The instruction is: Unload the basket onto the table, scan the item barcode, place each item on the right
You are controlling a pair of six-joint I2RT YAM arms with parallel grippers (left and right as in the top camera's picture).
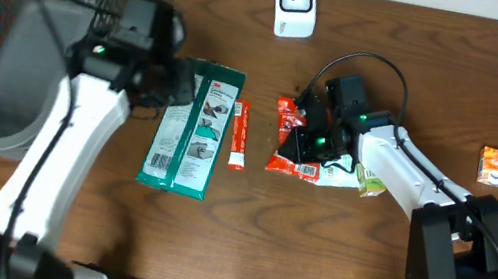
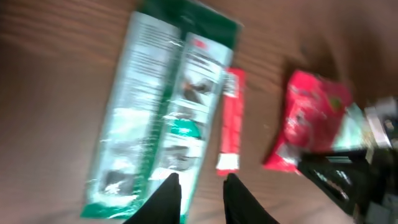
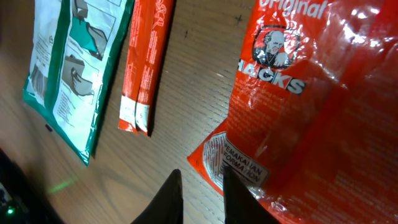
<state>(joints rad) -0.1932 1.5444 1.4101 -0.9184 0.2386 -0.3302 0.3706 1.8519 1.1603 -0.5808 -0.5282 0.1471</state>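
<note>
One probably light, crinkly, slippery red bag (image 3: 298,124) lies centre-right on the bench (image 1: 213,235); take its flat corner seam, where the right gripper (image 3: 200,175) sits nearly closed, grip unconfirmed; the left gripper (image 2: 202,182) likewise, over the green packet (image 2: 161,106).

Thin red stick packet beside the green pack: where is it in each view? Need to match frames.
Overhead: thin red stick packet near centre, just right of the green pack.
Left wrist: centre, right of the green pack.
Right wrist: upper left of centre, between the green pack and the red Hacks bag.
Shared landmark: the green pack.
</note>
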